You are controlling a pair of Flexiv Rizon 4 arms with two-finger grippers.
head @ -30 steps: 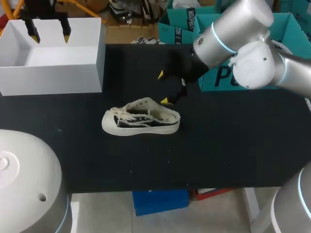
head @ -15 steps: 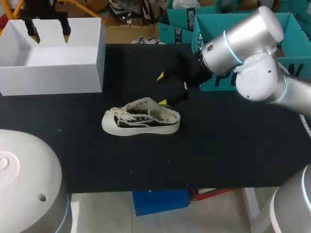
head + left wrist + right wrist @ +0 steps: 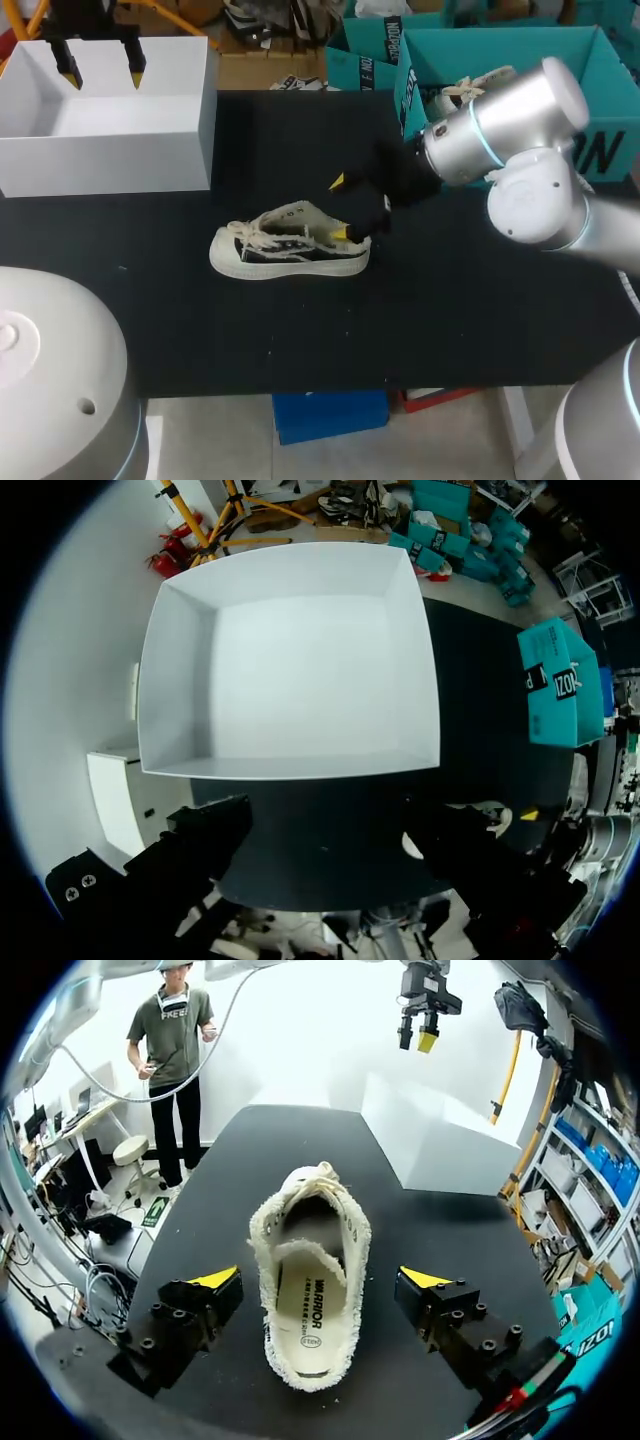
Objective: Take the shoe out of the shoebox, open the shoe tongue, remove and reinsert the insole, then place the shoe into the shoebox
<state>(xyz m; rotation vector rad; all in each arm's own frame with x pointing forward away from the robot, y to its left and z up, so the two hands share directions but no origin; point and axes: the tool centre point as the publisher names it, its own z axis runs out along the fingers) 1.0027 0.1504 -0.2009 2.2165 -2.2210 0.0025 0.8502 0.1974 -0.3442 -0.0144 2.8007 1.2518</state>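
— Shoe (image 3: pixel 290 248) first: where is it?

— Take it from the biggest thing down. The black table (image 3: pixel 480 300) carries the shoe, which stands on its sole out on the bare top. The white shoebox (image 3: pixel 100 160) sits well apart from the shoe, off beyond its toe end and further back. It is open side up, with its white walls and floor showing. My right arm (image 3: pixel 520 150) comes in on the shoe's heel side, its silver joints higher than the shoe.

— And the fingers?

— My right gripper (image 3: pixel 320 1280) is at the heel, released. One yellow-tipped finger stands on each side of the shoe's back end. A strip of table shows between each finger and the sole's edge, so neither presses on it. From that wrist I look along the shoe from heel towards toe. My left gripper (image 3: pixel 100 62) is far from the shoe, hanging over the shoebox, its two fingers spread wide apart.

— What of the shoe itself?

— Cream canvas with a rough-edged collar and a dark panel on the side. Pale laces (image 3: pixel 255 238) lie loose over the front. The mouth gapes, and the insole (image 3: pixel 308 1315) lies flat inside, pale, with small print near the heel.
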